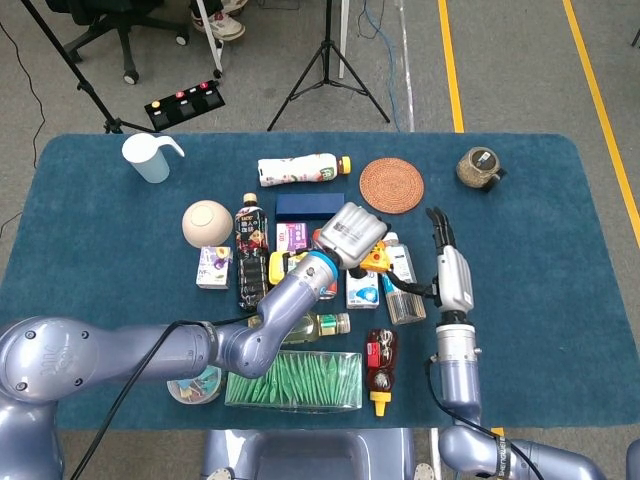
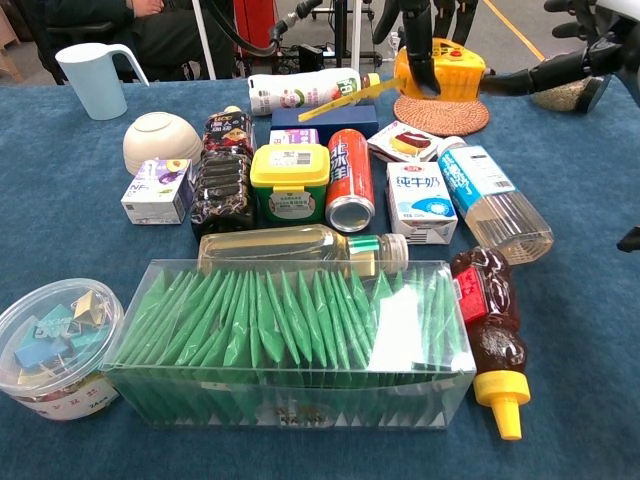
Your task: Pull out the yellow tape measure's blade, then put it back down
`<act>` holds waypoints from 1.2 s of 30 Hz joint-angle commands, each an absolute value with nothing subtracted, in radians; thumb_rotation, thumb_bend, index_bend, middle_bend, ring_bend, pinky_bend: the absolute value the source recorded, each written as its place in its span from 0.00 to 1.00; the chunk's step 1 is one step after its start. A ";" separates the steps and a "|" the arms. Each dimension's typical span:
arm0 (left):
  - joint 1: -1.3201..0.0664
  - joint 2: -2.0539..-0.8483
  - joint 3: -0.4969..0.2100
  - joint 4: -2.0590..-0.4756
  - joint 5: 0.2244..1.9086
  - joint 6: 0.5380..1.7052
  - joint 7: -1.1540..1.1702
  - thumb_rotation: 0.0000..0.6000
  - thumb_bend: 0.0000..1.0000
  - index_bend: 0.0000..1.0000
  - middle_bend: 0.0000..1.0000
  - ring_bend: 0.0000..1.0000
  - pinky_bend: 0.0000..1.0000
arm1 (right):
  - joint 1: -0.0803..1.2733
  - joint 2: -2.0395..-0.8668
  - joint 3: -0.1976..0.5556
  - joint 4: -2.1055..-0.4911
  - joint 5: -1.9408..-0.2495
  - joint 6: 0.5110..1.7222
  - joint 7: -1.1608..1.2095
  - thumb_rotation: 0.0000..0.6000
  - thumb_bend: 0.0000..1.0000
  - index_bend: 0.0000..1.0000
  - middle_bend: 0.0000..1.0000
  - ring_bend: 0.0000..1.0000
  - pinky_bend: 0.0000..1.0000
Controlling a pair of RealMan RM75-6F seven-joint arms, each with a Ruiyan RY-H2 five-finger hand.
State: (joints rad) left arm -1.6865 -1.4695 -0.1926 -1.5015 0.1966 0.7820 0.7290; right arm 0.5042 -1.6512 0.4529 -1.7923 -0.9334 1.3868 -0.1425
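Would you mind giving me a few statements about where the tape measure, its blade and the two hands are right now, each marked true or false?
1. The left hand holds the yellow tape measure above the table. True.
2. The tape measure's blade is fully retracted. False: a length of blade sticks out to the left of the case.
3. The right hand grips the blade's tip. False: it is beside the case, away from the tip, holding nothing.
4. The woven coaster lies bare on the blue table. True.
5. The red can stands upright. False: it lies on its side.
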 commanded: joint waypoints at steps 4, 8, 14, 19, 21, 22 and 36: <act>-1.683 -1.463 -0.191 -1.506 0.204 0.778 0.724 1.00 0.27 0.55 0.44 0.44 0.53 | 0.503 -1.651 0.453 -1.788 -0.932 1.388 -0.142 1.00 0.34 0.00 0.00 0.03 0.15; -1.680 -1.460 -0.188 -1.507 0.208 0.775 0.718 1.00 0.26 0.55 0.44 0.44 0.53 | 0.502 -1.650 0.453 -1.787 -0.930 1.390 -0.144 1.00 0.36 0.00 0.00 0.03 0.15; -1.677 -1.451 -0.184 -1.511 0.208 0.769 0.712 1.00 0.27 0.55 0.44 0.44 0.53 | 0.501 -1.651 0.455 -1.783 -0.925 1.394 -0.150 1.00 0.38 0.00 0.00 0.04 0.15; -1.673 -1.443 -0.180 -1.514 0.210 0.765 0.705 1.00 0.27 0.55 0.44 0.44 0.53 | 0.501 -1.652 0.454 -1.781 -0.923 1.397 -0.156 1.00 0.41 0.00 0.00 0.04 0.15; -1.671 -1.440 -0.177 -1.515 0.212 0.762 0.704 1.00 0.26 0.55 0.44 0.44 0.53 | 0.502 -1.654 0.455 -1.779 -0.922 1.399 -0.158 1.00 0.41 0.00 0.00 0.04 0.15; -1.671 -1.439 -0.177 -1.517 0.213 0.762 0.702 1.00 0.27 0.55 0.44 0.44 0.53 | 0.502 -1.654 0.455 -1.779 -0.921 1.399 -0.158 1.00 0.41 0.00 0.00 0.05 0.15; -1.661 -1.430 -0.167 -1.524 0.232 0.757 0.685 1.00 0.27 0.55 0.44 0.44 0.53 | 0.503 -1.663 0.460 -1.770 -0.914 1.409 -0.165 1.00 0.42 0.09 0.03 0.06 0.16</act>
State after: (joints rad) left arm -1.6611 -1.4303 -0.1673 -1.5236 0.2322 0.7574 0.6848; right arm 0.5024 -1.6625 0.4598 -1.7703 -0.9139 1.4089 -0.1653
